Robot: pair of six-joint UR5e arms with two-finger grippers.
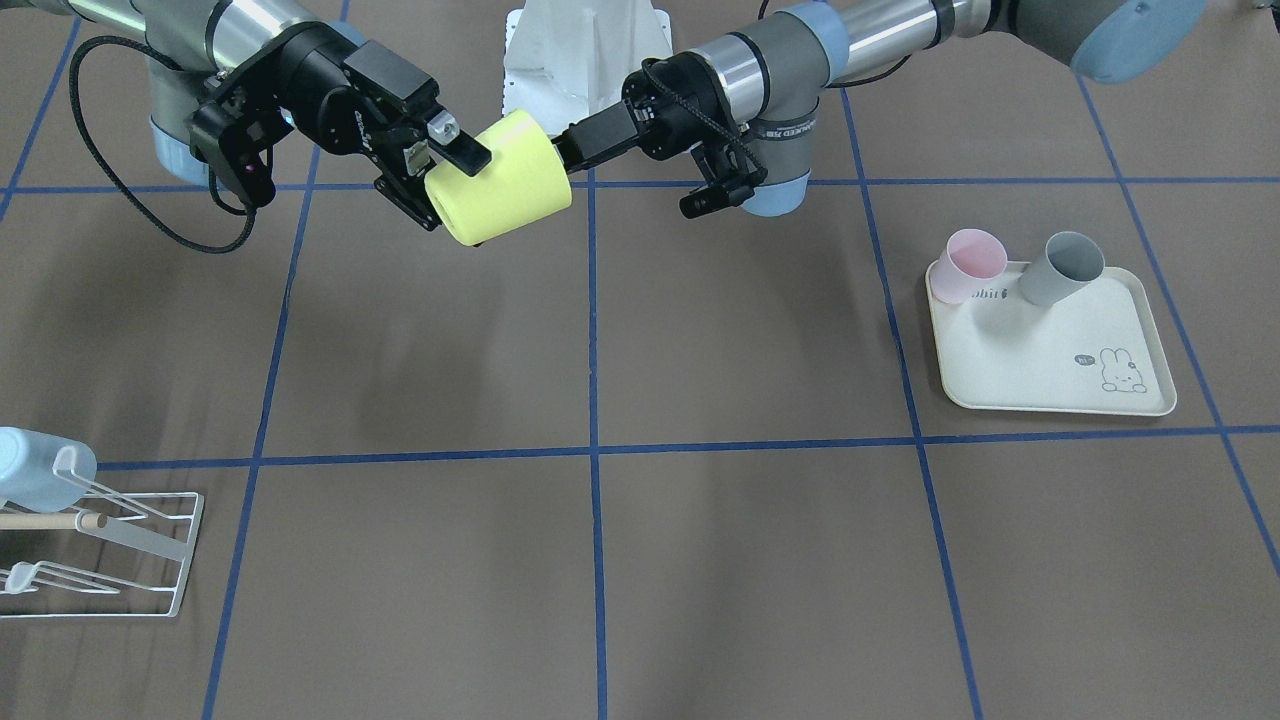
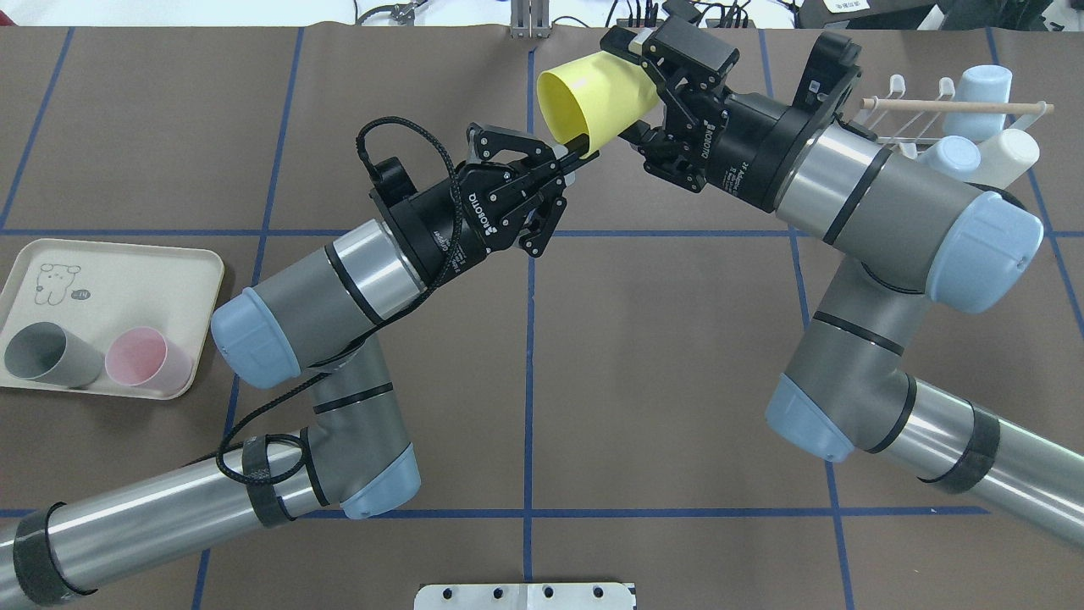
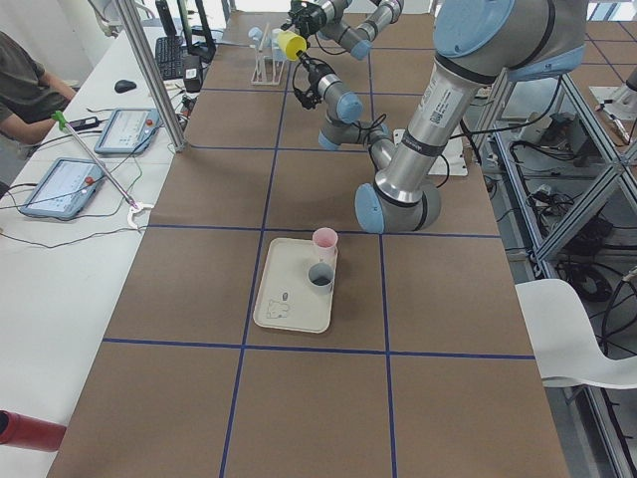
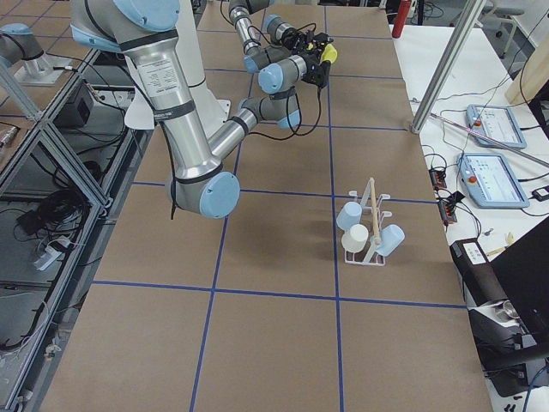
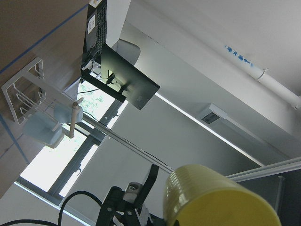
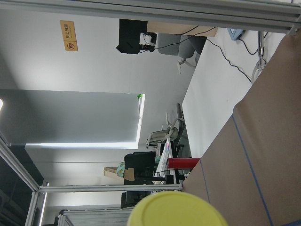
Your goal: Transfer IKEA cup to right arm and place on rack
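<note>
Cup [image 2: 594,95] held above desk [image 1: 700,560]: left fingers [image 2: 576,156] pinching rim, right fingers [image 1: 462,150] open at base end.

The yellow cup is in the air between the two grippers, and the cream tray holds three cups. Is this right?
No: the cream tray holds two cups, a pink cup and a grey cup, as the overhead exterior view shows. The yellow cup is between the left gripper and right gripper.
</note>
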